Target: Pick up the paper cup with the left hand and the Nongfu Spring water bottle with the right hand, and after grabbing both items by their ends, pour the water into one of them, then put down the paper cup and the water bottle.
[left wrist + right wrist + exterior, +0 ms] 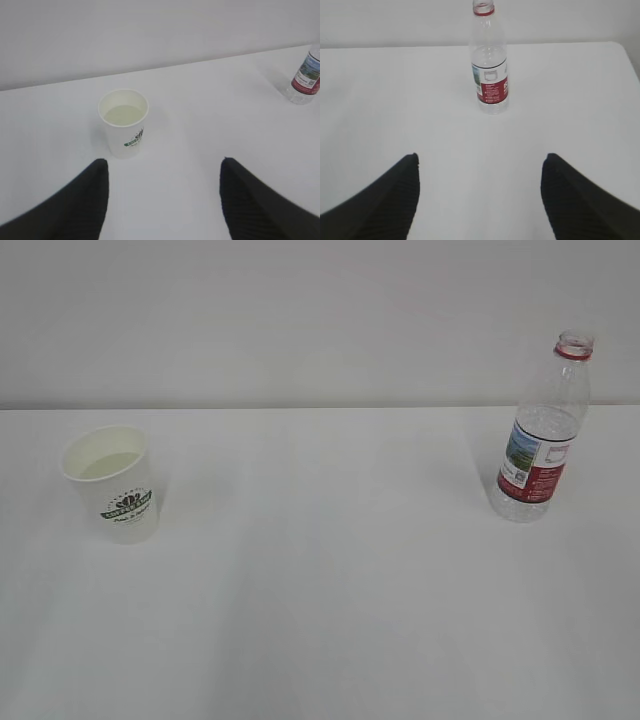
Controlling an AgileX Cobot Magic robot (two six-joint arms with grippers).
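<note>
White table [330, 620]: paper cup [112, 483] left, Nongfu Spring water bottle [541, 430] right, well apart; both grippers spread, empty.

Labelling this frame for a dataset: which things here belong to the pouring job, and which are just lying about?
Part of the job: paper cup, Nongfu Spring water bottle, both standing apart on the white table.
Lying about: nothing else visible.

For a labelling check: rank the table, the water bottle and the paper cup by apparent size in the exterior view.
1. table, fills most of the frame.
2. Nongfu Spring water bottle, taller.
3. paper cup, shorter though wider; similar depth, so nearness hardly matters.
</note>
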